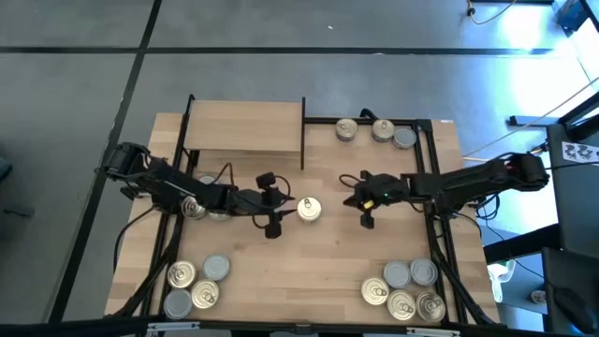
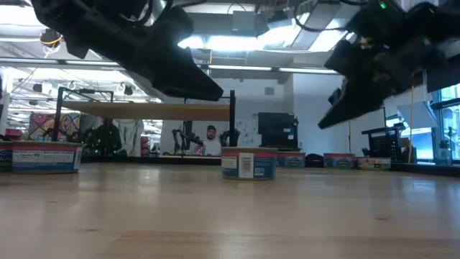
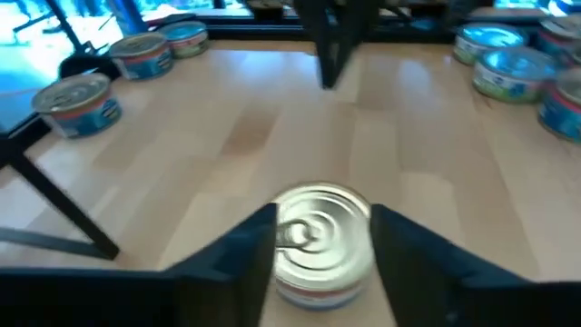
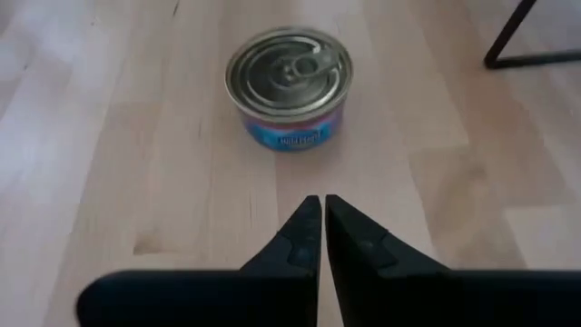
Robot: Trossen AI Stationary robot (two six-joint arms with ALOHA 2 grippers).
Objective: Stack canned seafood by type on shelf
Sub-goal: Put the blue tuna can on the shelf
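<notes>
A tin of canned seafood (image 1: 309,209) with a gold pull-tab top and a blue label stands upright on the tabletop near the middle. My left gripper (image 3: 324,218) reaches in from the table's left and is open, with its fingers above and to the left of that tin (image 3: 322,245). My right gripper (image 4: 322,211) is shut and empty. It hovers to the right of the tin (image 4: 289,86) and points at it across a stretch of bare wood. The shelf (image 1: 245,126) stands at the far left. My left gripper has its fingers (image 3: 259,250) well above the tin's top, coming from the table's left. They do not touch the tin. The tin rests on its base on the table.
Three tins (image 1: 374,131) sit at the far right. Several tins (image 1: 195,281) are grouped near left and several more (image 1: 407,285) near right. Other tins (image 1: 201,208) lie under the left arm. A black frame rail (image 1: 435,187) runs along the right side.
</notes>
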